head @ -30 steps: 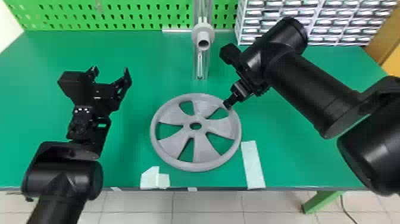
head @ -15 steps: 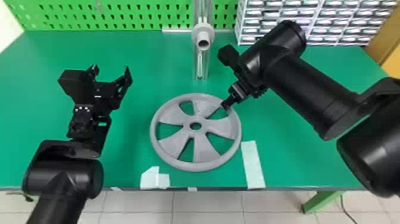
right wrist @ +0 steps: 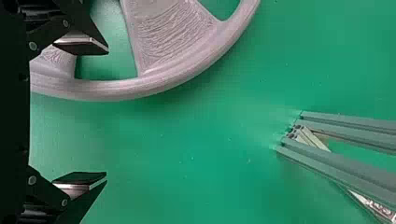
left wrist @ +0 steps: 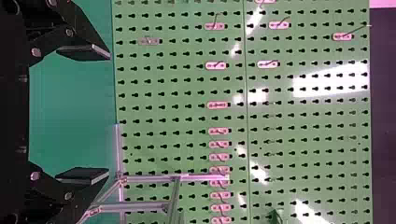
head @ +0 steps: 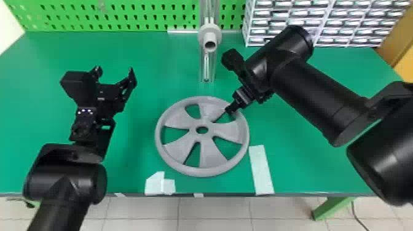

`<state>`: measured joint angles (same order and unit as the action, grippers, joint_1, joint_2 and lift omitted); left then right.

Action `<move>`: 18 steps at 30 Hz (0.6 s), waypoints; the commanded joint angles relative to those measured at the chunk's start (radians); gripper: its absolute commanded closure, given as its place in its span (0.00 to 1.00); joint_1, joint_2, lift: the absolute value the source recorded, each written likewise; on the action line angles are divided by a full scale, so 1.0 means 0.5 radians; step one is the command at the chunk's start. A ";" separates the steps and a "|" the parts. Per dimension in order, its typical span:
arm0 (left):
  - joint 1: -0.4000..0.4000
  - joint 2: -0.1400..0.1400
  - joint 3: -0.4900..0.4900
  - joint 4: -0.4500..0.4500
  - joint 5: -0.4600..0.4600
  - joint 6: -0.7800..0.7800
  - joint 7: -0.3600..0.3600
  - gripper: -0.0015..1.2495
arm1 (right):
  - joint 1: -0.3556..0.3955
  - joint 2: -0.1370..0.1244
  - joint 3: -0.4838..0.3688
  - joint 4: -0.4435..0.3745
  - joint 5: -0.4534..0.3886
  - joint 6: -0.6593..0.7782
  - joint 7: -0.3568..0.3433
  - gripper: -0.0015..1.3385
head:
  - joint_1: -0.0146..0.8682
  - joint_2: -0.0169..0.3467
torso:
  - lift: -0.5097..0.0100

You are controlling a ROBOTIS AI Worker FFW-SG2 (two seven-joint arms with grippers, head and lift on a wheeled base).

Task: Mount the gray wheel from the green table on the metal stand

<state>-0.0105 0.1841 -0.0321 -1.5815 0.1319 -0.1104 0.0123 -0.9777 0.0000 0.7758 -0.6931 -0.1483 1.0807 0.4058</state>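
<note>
There is one gray wheel, one metal stand, one green tabletop, one green holey board and one big white rack.

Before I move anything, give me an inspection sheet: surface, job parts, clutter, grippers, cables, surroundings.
Surface: green table, no spill seen
Job parts: gray wheel lying flat, unmounted; metal stand behind it
Clutter: white tape near front edge
Left gripper: fingers apart, above table's left side
Right gripper: fingers apart, at wheel's far right rim
Cables: dark cable by table leg
Surroundings: green pegboard, drawer rack behind
</note>
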 commanded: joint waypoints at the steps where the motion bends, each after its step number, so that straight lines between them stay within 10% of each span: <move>1: 0.000 0.000 0.003 0.000 0.000 0.000 0.000 0.30 | 0.001 0.002 0.022 0.003 -0.026 -0.008 -0.011 0.24 | 1.00 0.19 | 0.79; 18: 0.000 0.000 0.006 0.000 0.000 0.000 0.000 0.30 | 0.004 0.002 0.050 0.015 -0.056 -0.023 -0.032 0.25 | 1.00 0.19 | 0.79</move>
<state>-0.0120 0.1841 -0.0296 -1.5815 0.1319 -0.1104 0.0123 -0.9756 0.0000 0.7984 -0.6858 -0.1760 1.0692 0.3900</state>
